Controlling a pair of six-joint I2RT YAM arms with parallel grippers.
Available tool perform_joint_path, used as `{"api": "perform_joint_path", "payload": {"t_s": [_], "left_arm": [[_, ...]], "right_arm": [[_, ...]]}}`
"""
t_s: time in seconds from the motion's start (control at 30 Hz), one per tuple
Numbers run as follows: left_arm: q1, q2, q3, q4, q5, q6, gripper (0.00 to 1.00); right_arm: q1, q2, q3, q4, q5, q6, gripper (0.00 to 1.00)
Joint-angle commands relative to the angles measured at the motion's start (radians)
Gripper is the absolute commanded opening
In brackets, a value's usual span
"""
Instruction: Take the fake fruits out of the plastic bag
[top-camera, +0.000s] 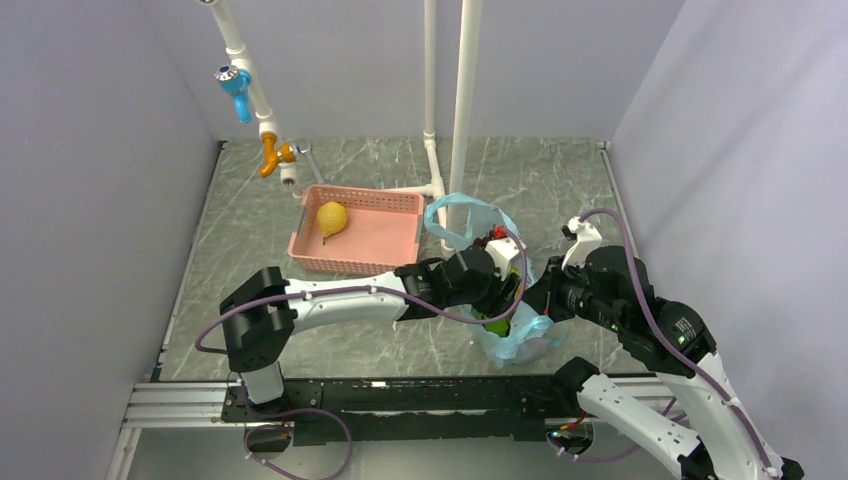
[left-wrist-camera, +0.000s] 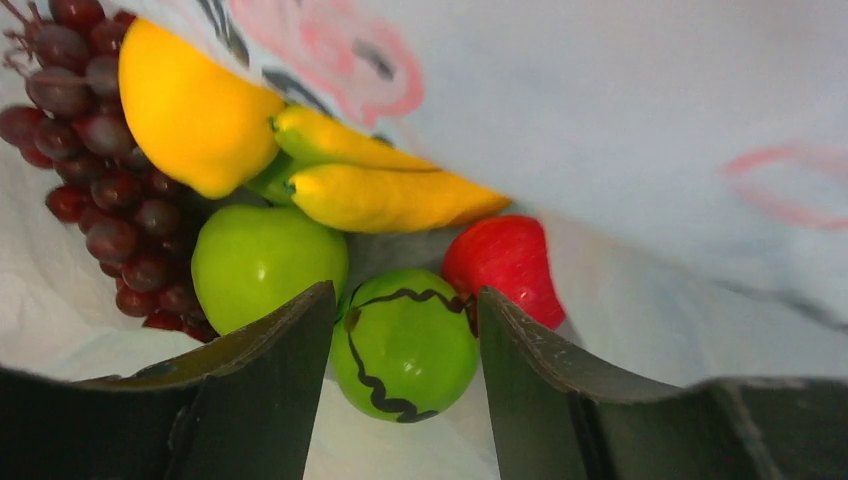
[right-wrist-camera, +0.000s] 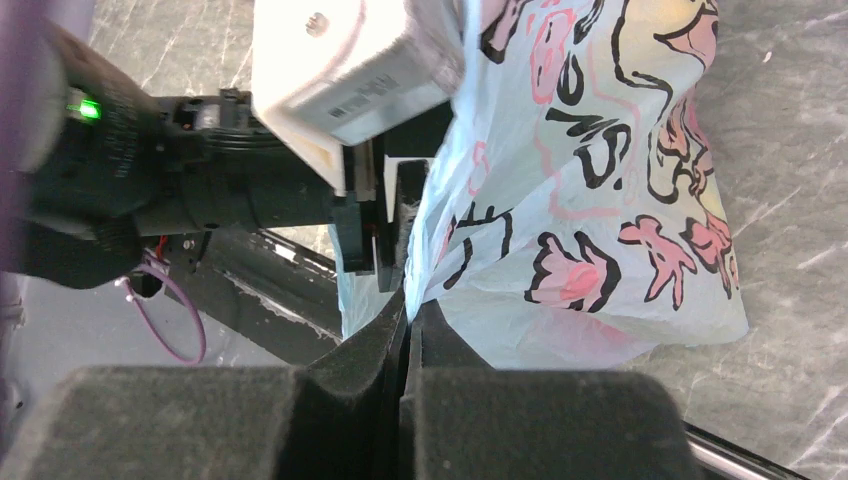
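The plastic bag (top-camera: 524, 338), light blue with pink cartoon prints, sits between my two arms. My left gripper (left-wrist-camera: 405, 300) is inside it, open, one finger on either side of the striped green watermelon (left-wrist-camera: 405, 345) and close against it. Behind that lie a green apple (left-wrist-camera: 262, 262), a red apple (left-wrist-camera: 505, 262), yellow bananas (left-wrist-camera: 385, 195), a yellow-orange fruit (left-wrist-camera: 190, 110) and dark grapes (left-wrist-camera: 100, 170). My right gripper (right-wrist-camera: 405, 300) is shut on the bag's edge (right-wrist-camera: 440, 250). A yellow pear (top-camera: 332, 217) lies in the pink basket (top-camera: 360, 264).
White pipes (top-camera: 464, 100) rise behind the bag, and a pipe with blue and orange fittings (top-camera: 250, 100) stands behind the basket. Grey walls close in both sides. My left arm's wrist (right-wrist-camera: 340, 60) sits right by the right gripper.
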Motion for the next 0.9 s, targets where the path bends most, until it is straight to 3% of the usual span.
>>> {"api": "perform_joint_path", "payload": {"t_s": [0.0,0.13,0.23,0.33,0.5,0.7,0.87], "left_arm": [[-0.004,0.008,-0.052,0.074,0.010,-0.025,0.63],[0.000,0.045,-0.072,0.080,0.055,-0.052,0.73],[0.000,0.064,-0.075,0.030,-0.005,-0.073,0.80],[-0.001,0.074,-0.068,-0.033,-0.088,-0.068,0.99],[-0.005,0.136,-0.003,-0.130,-0.140,-0.038,0.99],[-0.014,0.204,-0.009,-0.093,-0.124,-0.051,0.99],[-0.014,0.227,-0.003,-0.098,-0.163,-0.032,0.88]], "right_arm": [[-0.001,0.001,0.011,0.041,0.011,-0.026,0.00],[-0.001,-0.004,0.009,0.052,0.010,-0.029,0.00],[0.000,-0.001,0.006,0.055,0.005,-0.034,0.00],[0.000,0.000,0.006,0.061,0.001,-0.035,0.00],[-0.001,0.006,0.004,0.070,-0.003,-0.042,0.00],[0.000,0.007,-0.005,0.081,-0.007,-0.042,0.00],[-0.001,0.005,-0.013,0.079,-0.002,-0.045,0.00]]}}
